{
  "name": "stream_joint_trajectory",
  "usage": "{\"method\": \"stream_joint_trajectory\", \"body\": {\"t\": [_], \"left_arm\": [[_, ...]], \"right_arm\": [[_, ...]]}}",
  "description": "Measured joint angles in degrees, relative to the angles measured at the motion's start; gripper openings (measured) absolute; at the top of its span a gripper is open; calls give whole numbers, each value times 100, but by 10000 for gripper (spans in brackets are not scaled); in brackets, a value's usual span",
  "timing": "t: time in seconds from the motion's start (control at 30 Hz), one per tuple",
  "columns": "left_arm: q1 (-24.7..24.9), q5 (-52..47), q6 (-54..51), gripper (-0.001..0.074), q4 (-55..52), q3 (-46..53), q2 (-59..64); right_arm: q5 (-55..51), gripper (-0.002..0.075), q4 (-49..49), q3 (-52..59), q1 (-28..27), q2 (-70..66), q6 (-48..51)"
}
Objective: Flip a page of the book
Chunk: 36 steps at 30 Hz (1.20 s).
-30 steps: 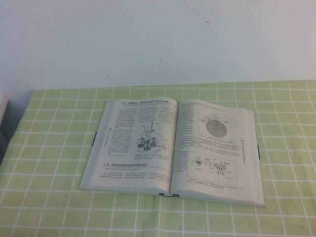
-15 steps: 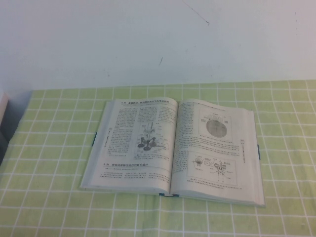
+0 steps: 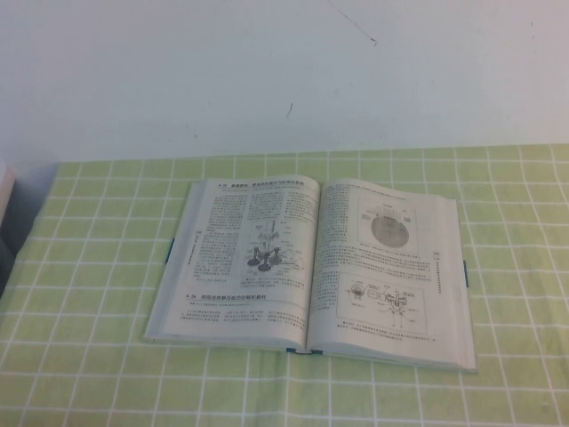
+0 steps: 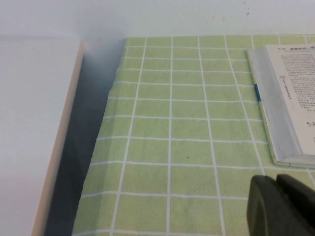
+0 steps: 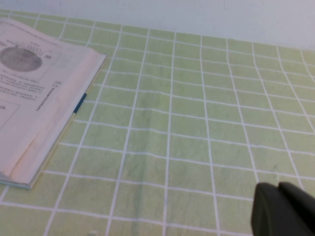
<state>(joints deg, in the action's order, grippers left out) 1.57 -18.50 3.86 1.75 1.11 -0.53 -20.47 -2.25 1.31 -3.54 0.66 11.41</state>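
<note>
The book (image 3: pixel 240 267) lies open and flat in the middle of the green checked cloth. The page (image 3: pixel 391 267), with the round grey diagram and a smaller drawing below it, is the right-hand leaf and lies flat. Neither gripper shows in the high view. My left gripper (image 4: pixel 276 183) hovers over the cloth off the book's left edge (image 4: pixel 280 113), fingers shut together and empty. My right gripper (image 5: pixel 278 189) hovers over the cloth well off the page's outer edge (image 5: pixel 44 93), shut and empty.
A white slab (image 4: pixel 34 128) stands beside the cloth's left edge, with a dark gap between them. A white wall (image 3: pixel 284 71) runs behind the table. The green checked cloth (image 3: pixel 89 356) surrounds the book on all sides.
</note>
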Motion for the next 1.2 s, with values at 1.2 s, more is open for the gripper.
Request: {"method": "stream_joint_trajectory", "body": {"t": [1.2], "left_arm": [[0, 307, -125, -4, 85, 20, 0]], "right_arm": [[317, -3, 21, 35, 0, 0, 0]]}}
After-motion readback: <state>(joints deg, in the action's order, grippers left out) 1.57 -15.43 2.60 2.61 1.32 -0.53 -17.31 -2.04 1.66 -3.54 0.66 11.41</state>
